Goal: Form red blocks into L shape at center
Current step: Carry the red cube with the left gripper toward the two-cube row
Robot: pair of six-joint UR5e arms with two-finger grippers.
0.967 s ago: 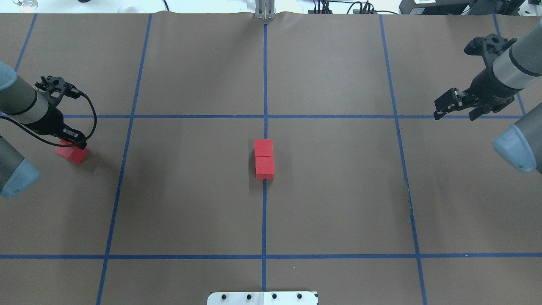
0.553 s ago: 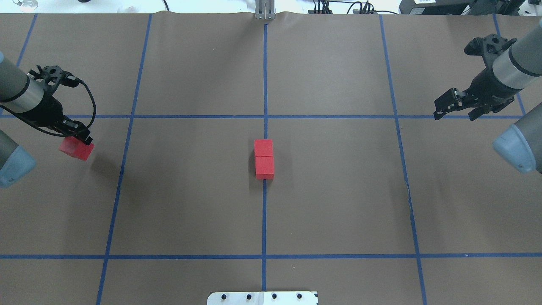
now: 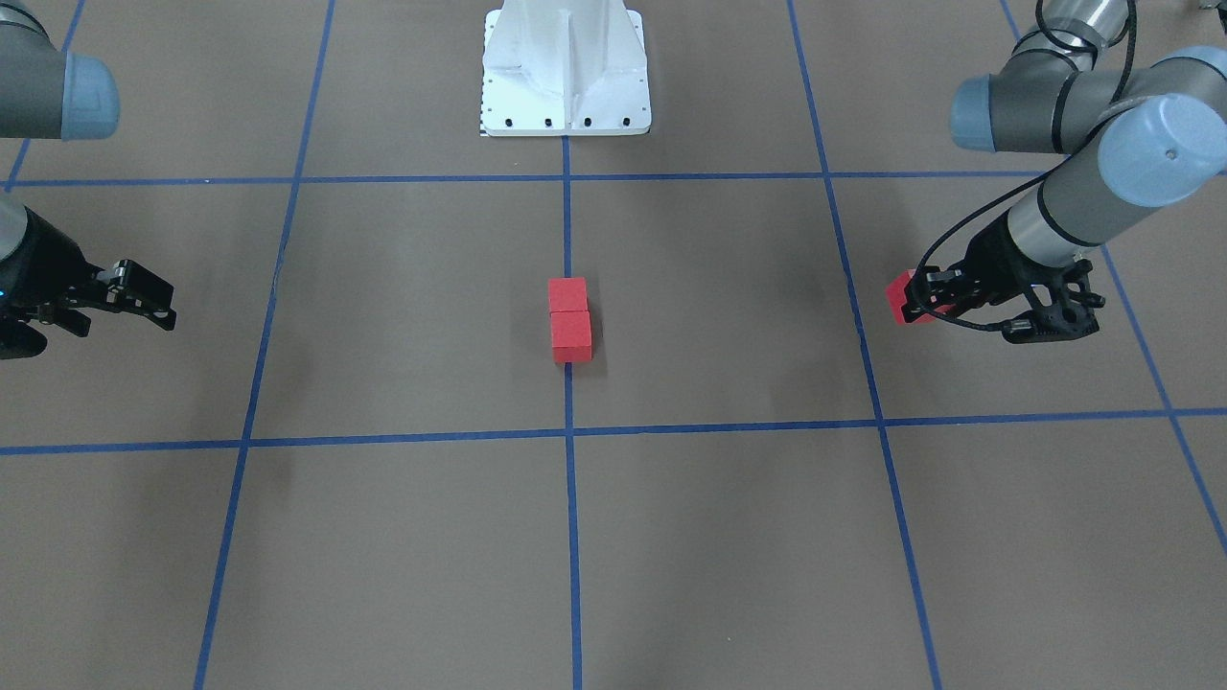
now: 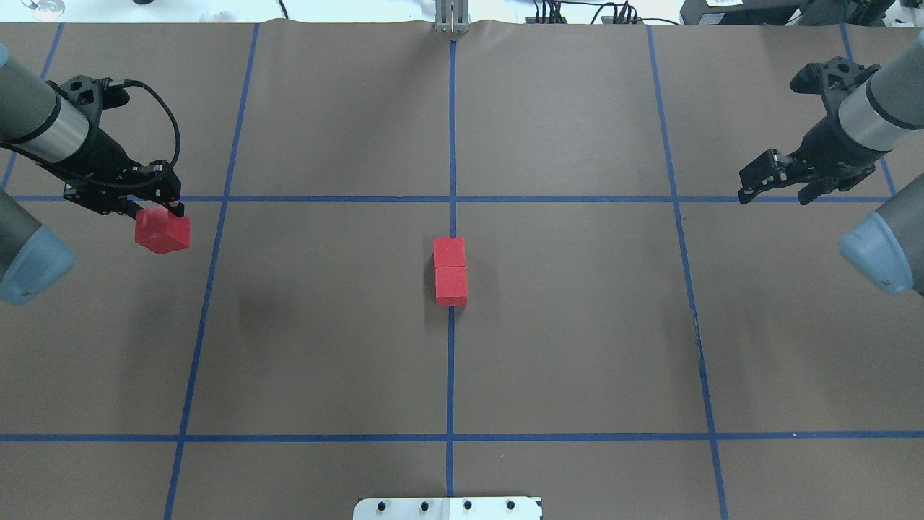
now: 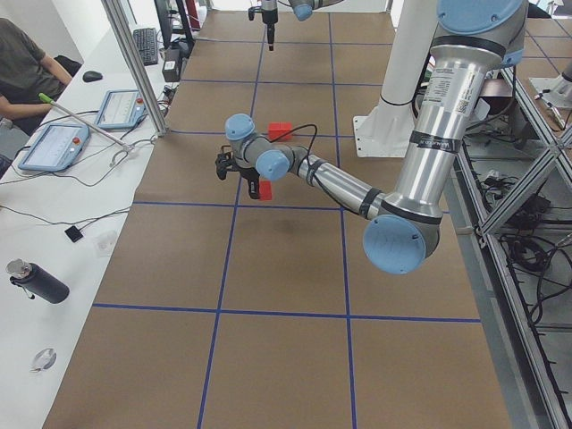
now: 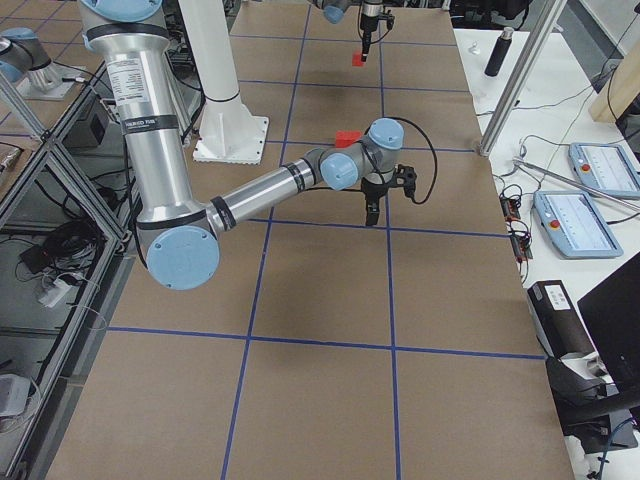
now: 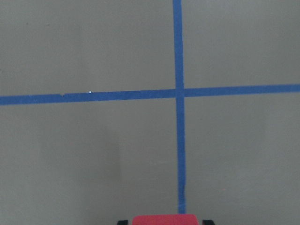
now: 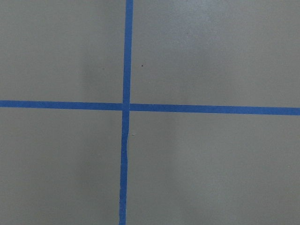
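Two red blocks [image 4: 450, 281] [image 3: 569, 319] lie touching, one behind the other, on the centre line of the table. My left gripper [image 4: 160, 220] [image 3: 915, 299] is shut on the third red block [image 4: 163, 232] [image 3: 901, 296] and holds it above the table at the left; its top edge shows in the left wrist view [image 7: 164, 219]. My right gripper [image 4: 754, 184] [image 3: 144, 299] hangs open and empty over the right side, far from the blocks.
Blue tape lines [image 4: 451, 361] divide the brown table into grid squares. The robot's white base plate [image 3: 564, 67] stands at the near edge. An operator's bench with tablets [image 5: 54, 143] and a bottle [image 5: 36, 281] runs along the far side.
My left gripper has lifted the red block off the table and carried it right. The right arm and the two centre blocks have not moved.
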